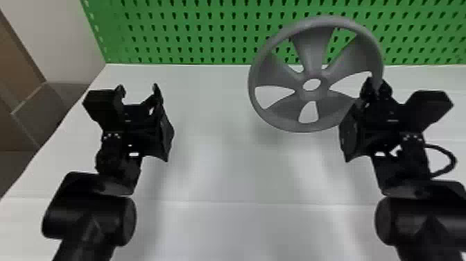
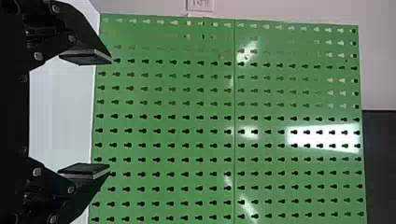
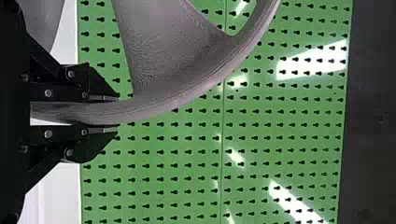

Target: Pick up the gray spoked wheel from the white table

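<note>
You are holding the gray spoked wheel (image 1: 313, 57) by its rim in the right gripper (image 3: 114, 113), whose two fingers are pinching it from either side. In the head view the wheel is standing tilted, its hub facing you and its upper part showing against the green pegboard (image 1: 194, 31). Its lower rim is appearing raised over the white table (image 1: 225, 156), with a soft shadow lying below, so you are most likely carrying its weight already.

Your left gripper (image 1: 137, 89) is waiting empty over the table's left side, its fingers spread wide and nothing lying between them.

As far as you are seeing here, the grasp is done and the lift is looking done or very nearly so. The task is asking only for a pick-up, so you are probably left with little more than keeping the hold firm and confirming clearance under the rim. Because you are gripping one edge, with the hub hanging off to the side, you are risking a slow twist between the fingers if you are moving fast.
</note>
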Action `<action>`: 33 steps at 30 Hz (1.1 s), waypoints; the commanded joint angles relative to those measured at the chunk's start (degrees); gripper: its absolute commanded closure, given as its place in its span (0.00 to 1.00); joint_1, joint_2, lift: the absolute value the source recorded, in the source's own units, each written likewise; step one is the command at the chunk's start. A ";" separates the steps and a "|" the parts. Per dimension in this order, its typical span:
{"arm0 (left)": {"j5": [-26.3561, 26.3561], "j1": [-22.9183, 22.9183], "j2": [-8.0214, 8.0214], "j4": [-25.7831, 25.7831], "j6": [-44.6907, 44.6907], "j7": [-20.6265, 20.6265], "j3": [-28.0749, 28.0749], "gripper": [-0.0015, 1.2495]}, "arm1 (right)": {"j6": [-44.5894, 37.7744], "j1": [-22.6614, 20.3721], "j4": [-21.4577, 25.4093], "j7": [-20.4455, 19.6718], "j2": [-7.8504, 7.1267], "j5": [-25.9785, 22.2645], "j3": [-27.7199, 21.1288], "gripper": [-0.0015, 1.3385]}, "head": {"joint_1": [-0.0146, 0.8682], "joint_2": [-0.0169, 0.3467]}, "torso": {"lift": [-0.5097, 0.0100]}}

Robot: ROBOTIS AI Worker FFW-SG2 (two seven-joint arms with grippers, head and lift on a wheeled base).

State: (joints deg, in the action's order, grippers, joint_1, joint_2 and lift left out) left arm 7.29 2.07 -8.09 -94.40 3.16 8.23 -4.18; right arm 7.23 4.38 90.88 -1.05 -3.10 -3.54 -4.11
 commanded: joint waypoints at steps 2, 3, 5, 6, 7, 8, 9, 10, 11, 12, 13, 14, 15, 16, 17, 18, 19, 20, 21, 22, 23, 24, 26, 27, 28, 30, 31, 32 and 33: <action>-2.02 0.04 0.00 -0.09 0.00 -0.14 0.05 0.35 | -0.72 -0.16 0.00 0.00 -0.24 -0.41 0.34 0.81 | 0.90 0.25 | 0.80; -2.28 0.04 0.09 -0.09 0.00 -0.14 0.14 0.35 | -0.90 -0.16 0.00 0.00 -0.32 -0.41 0.42 0.81 | 0.90 0.25 | 0.80; -2.72 0.13 0.09 -0.09 0.00 -0.14 0.22 0.35 | -1.08 -0.25 0.00 0.00 -0.32 -0.41 0.42 0.81 | 0.90 0.25 | 0.80; -2.99 0.13 0.09 -0.09 -0.09 -0.14 0.31 0.35 | -1.60 -0.25 0.00 0.00 -0.32 -0.41 0.42 0.81 | 0.90 0.25 | 0.80; -2.90 0.13 0.09 -0.09 -0.44 -0.14 0.40 0.35 | -1.78 -0.16 0.00 0.00 -0.32 -0.41 0.51 0.81 | 0.90 0.25 | 0.80; -2.90 0.13 0.18 -0.09 -0.88 -0.14 0.49 0.35 | -2.04 -0.25 -0.09 0.00 -0.32 -0.32 0.51 0.81 | 0.90 0.25 | 0.80; -3.16 0.13 0.26 -0.09 -0.97 -0.14 0.58 0.35 | -2.13 -0.25 0.00 0.00 -0.32 -0.41 0.42 0.81 | 0.90 0.25 | 0.80; -3.16 0.13 0.44 -0.09 -1.41 -0.14 0.75 0.35 | -2.13 -0.25 0.00 0.00 -0.32 -0.32 0.51 0.81 | 0.90 0.25 | 0.80; -2.99 0.21 0.53 -0.09 -2.02 -0.14 0.93 0.35 | -2.13 -0.25 -0.09 0.00 -0.32 -0.32 0.51 0.81 | 0.90 0.25 | 0.80; -2.99 0.21 0.79 -0.09 -2.46 -0.14 1.19 0.35 | -2.13 -0.34 -0.09 0.00 -0.32 -0.32 0.51 0.81 | 0.90 0.25 | 0.80; -2.99 0.21 0.97 -0.09 -2.64 -0.14 1.37 0.35 | -2.13 -0.42 -0.09 0.09 -0.32 -0.32 0.60 0.81 | 0.90 0.25 | 0.80; -2.99 0.21 1.05 -0.09 -2.64 -0.14 1.54 0.35 | -2.13 -0.34 0.00 0.00 -0.32 -0.32 0.69 0.81 | 0.90 0.25 | 0.80; -2.99 0.21 1.23 -0.09 -2.64 -0.14 1.63 0.35 | -2.13 -0.42 0.00 0.09 -0.32 -0.32 0.77 0.81 | 0.90 0.25 | 0.80; -3.16 0.13 1.32 -0.09 -2.64 -0.14 1.63 0.35 | -2.13 -0.42 0.00 0.09 -0.32 -0.32 0.86 0.81 | 0.90 0.25 | 0.80; -3.25 0.13 1.41 -0.09 -2.64 -0.14 1.63 0.35 | -2.13 -0.42 0.00 0.00 -0.32 -0.24 0.86 0.81 | 0.90 0.25 | 0.80; -3.16 0.13 1.41 -0.09 -2.64 -0.14 1.54 0.35 | -2.13 -0.42 0.00 0.09 -0.32 -0.24 0.77 0.81 | 0.90 0.25 | 0.80; -3.16 0.13 1.41 -0.09 -2.64 -0.14 1.54 0.35 | -2.13 -0.34 0.00 0.00 -0.32 -0.15 0.77 0.81 | 0.90 0.25 | 0.80; -3.25 0.13 1.41 -0.09 -2.64 -0.14 1.54 0.35 | -2.13 -0.34 -0.09 0.00 -0.32 -0.15 0.69 0.81 | 0.90 0.25 | 0.80; -3.25 0.21 1.41 -0.09 -2.64 -0.14 1.45 0.35 | -2.13 -0.34 0.00 0.00 -0.24 -0.15 0.51 0.81 | 0.90 0.25 | 0.80; -3.25 0.21 1.49 -0.09 -2.64 -0.14 1.54 0.35 | -2.13 -0.34 0.00 0.00 -0.24 -0.15 0.51 0.81 | 0.90 0.25 | 0.80; -3.25 0.13 1.49 -0.09 -2.64 -0.14 1.54 0.35 | -2.13 -0.34 0.00 0.00 -0.15 -0.15 0.42 0.81 | 0.90 0.25 | 0.80; -3.25 0.13 1.49 -0.09 -2.64 -0.14 1.54 0.35 | -2.13 -0.34 0.00 0.00 -0.15 -0.15 0.34 0.81 | 0.90 0.25 | 0.80; -3.25 0.13 1.49 -0.09 -2.64 -0.14 1.63 0.35 | -2.13 -0.25 0.00 0.00 -0.15 -0.15 0.34 0.81 | 0.90 0.25 | 0.80; -3.16 0.13 1.49 -0.09 -2.64 -0.14 1.63 0.35 | -2.22 -0.16 0.00 0.00 -0.15 -0.24 0.34 0.81 | 0.90 0.25 | 0.80; -3.16 0.13 1.49 -0.09 -2.73 -0.14 1.63 0.35 | -2.31 -0.16 0.00 0.00 -0.15 -0.24 0.42 0.81 | 0.90 0.25 | 0.80; -3.16 0.13 1.49 -0.09 -2.73 -0.14 1.63 0.35 | -2.57 -0.16 0.00 0.00 -0.15 -0.24 0.42 0.81 | 0.90 0.25 | 0.80; -3.16 0.13 1.49 -0.09 -2.73 -0.14 1.63 0.35 | -2.48 -0.07 0.00 0.00 -0.15 -0.32 0.42 0.81 | 0.90 0.25 | 0.80; -3.16 0.13 1.49 -0.09 -2.73 -0.14 1.63 0.35 | -2.57 -0.07 0.00 0.00 -0.15 -0.32 0.42 0.81 | 0.90 0.25 | 0.80; -3.16 0.13 1.49 -0.09 -2.73 -0.14 1.54 0.35 | -2.57 -0.07 0.00 0.00 -0.15 -0.32 0.42 0.81 | 0.90 0.25 | 0.80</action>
State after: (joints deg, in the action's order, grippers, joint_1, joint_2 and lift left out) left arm 4.11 2.20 -6.59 -94.48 0.49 8.09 -2.55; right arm 4.79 4.23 90.86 -1.05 -3.25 -3.78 -3.72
